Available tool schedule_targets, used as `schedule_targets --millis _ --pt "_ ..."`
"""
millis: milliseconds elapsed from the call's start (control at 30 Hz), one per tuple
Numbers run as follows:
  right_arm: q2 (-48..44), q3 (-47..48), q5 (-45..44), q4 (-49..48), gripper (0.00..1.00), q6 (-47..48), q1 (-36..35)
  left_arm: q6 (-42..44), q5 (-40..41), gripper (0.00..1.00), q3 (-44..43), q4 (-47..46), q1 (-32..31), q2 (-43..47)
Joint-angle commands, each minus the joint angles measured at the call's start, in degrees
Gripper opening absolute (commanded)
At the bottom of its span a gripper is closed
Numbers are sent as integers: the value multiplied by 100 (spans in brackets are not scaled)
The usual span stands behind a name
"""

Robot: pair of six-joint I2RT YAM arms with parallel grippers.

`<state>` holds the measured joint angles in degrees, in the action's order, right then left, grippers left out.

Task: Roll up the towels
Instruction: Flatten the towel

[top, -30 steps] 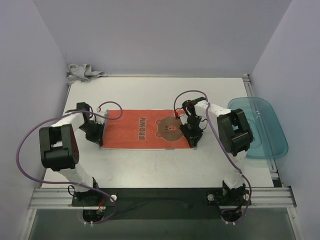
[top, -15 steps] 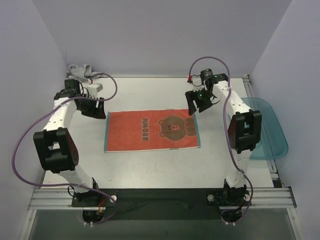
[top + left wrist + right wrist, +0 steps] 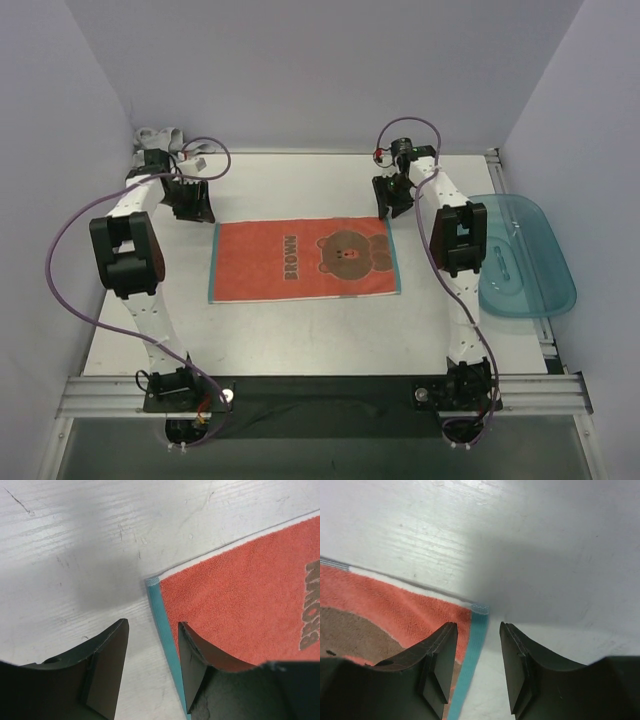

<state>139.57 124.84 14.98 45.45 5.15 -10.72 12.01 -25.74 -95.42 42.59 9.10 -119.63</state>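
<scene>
The rust-brown towel (image 3: 305,260) lies flat and spread out in the middle of the table, with a bear print, the word BROWN and teal side edges. The light grey towel (image 3: 157,137) lies crumpled in the far left corner. My left gripper (image 3: 192,207) is open and empty just above the towel's far left corner (image 3: 152,581). My right gripper (image 3: 392,202) is open and empty just above the towel's far right corner (image 3: 481,609). In each wrist view the teal edge runs between the fingers.
A translucent teal plastic tray (image 3: 520,255) sits at the right edge of the table. Purple walls close the back and sides. The arm bases stand at the near edge.
Both arms left the towel's near corners and swung to the far side. They have now come down over the towel's two far corners. The towel lies flat as before.
</scene>
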Motion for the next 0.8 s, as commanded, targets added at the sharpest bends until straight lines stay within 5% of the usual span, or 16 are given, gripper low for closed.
schedule_targets --millis 0,300,767 --pt "79 261 -276 140 40 -102 -35 -129 78 54 -320 -146 13 -86" --pt "220 261 -137 113 38 -137 -35 -59 297 56 -240 -163 -23 -297" --pt "334 304 154 183 21 -102 -62 126 570 54 -522 -172 -321 -692"
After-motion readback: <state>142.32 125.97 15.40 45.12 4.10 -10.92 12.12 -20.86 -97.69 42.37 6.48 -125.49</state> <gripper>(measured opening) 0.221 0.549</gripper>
